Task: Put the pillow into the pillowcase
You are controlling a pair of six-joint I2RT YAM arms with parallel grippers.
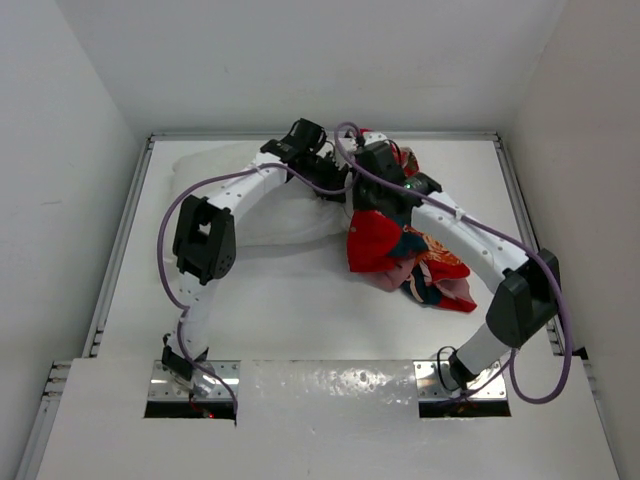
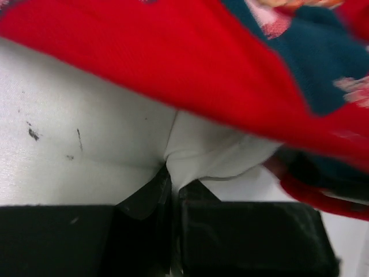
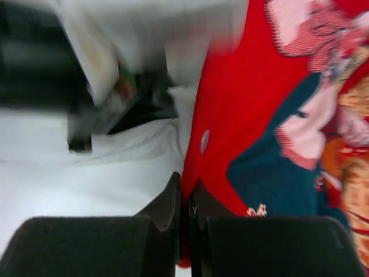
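A white worktop (image 1: 300, 310) fills the floor of a white-walled booth, with both arms reaching from its near edge toward the far side. The pillow (image 1: 260, 215) lies on the far left part of the worktop, plump and white, partly covered by the left arm (image 1: 205, 240) that bends over it. Just beside its right end sits the pillowcase (image 1: 385, 245), a crumpled red heap with teal and pale pink patches. It lies near the middle of the worktop, under the forward part of the right arm (image 1: 520, 290). Purple cables (image 1: 550, 330) loop along both arms. The two wrists meet at the far edge, where pillow and pillowcase touch. In the left wrist view the left claw (image 2: 172, 176) is pressed together on a fold of the white pillow fabric, which puckers between its black fingers. A few dark specks (image 2: 33, 134) mark the fabric to the left, and the red case hangs over it from above. In the right wrist view the right claw (image 3: 184, 190) is pinched on the red edge of the pillowcase. A sliver of red shows between its fingers, with white fabric lying to the left of that edge.
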